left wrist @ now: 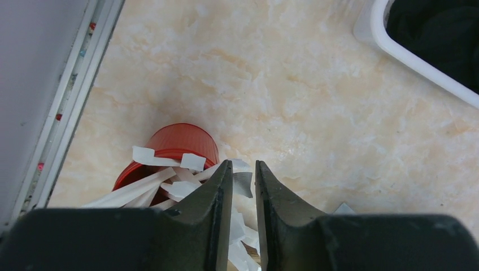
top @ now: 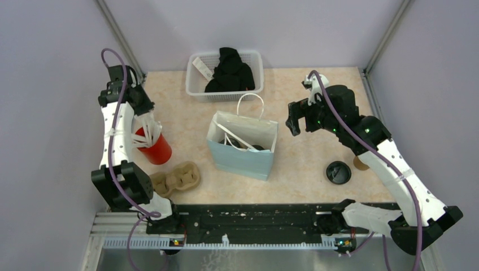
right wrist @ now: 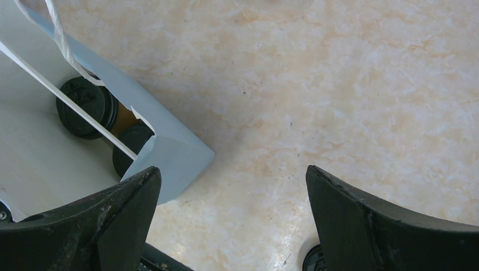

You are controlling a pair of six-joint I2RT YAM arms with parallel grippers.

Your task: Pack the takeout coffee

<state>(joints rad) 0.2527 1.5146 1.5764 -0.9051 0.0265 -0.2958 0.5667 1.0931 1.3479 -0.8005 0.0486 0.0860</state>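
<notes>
Two brown coffee cups with black lids (right wrist: 87, 107) stand inside the light blue paper bag (top: 243, 155); they also show in the top view (top: 254, 148). Another black lid (top: 338, 172) lies on the table at the right, with a brown cup (top: 360, 164) beside it, half hidden by my right arm. My right gripper (right wrist: 231, 169) is open wide and empty, right of the bag (right wrist: 169, 152); in the top view it (top: 292, 121) hangs above the table. My left gripper (left wrist: 243, 162) is over the red cup of straws (left wrist: 181, 141), its jaws closed to a narrow gap on a white straw (left wrist: 244, 183).
The red straw cup (top: 155, 149) stands at the left, with the moulded brown carrier (top: 178, 178) in front of it. A white basket (top: 195, 84) with a black cloth sits at the back. One of the bag's white handles (top: 251, 104) sticks up. Walls close in left and right.
</notes>
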